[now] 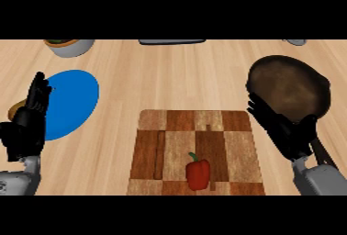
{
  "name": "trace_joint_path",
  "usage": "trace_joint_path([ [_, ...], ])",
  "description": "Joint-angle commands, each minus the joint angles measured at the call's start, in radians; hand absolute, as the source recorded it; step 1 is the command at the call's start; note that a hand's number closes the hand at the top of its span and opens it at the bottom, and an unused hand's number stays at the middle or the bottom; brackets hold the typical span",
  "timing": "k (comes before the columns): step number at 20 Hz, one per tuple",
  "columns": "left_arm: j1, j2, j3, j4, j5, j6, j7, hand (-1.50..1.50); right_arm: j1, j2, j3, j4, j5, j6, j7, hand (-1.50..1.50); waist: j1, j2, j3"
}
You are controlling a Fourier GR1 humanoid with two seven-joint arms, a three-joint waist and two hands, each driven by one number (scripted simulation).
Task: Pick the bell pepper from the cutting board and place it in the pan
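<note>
Red and untouched, the bell pepper point(198, 174) lies on the cutting board point(196, 151), so you have the whole pick and the move to the pan point(288, 89) ahead. Your right hand point(281, 128) and left hand point(30, 121) hold nothing, fingers straight. No readable writing.

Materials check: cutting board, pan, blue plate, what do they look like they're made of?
Checkered brown cutting board: looks like wood, light and dark blocks with visible grain, matte.
Round dark pan: probably metal, mottled brown-black surface, dull sheen; could be cast iron.
Flat blue plate: uniform colour, no texture; plastic or glazed ceramic, can't tell.
</note>
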Motion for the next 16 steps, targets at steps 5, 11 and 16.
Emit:
trace_joint_path([
  [5, 0.017, -0.145, -0.152, -0.067, 0.056, -0.093, -0.077, 0.00, -0.153, 0.089, 0.010, -0.228, -0.022, 0.075, -0.117, 1.50, 0.019, 0.015, -0.039],
  [11, 0.109, -0.194, -0.188, -0.033, 0.111, -0.183, -0.192, 0.00, 0.182, -0.080, -0.032, -0.409, 0.165, -0.048, -0.231, -1.50, -0.007, 0.018, -0.037],
  [16, 0.094, -0.187, -0.170, -0.052, 0.127, -0.204, -0.152, 0.00, 0.258, -0.232, -0.061, -0.583, 0.293, -0.040, -0.172, -1.50, 0.003, 0.018, -0.038],
])
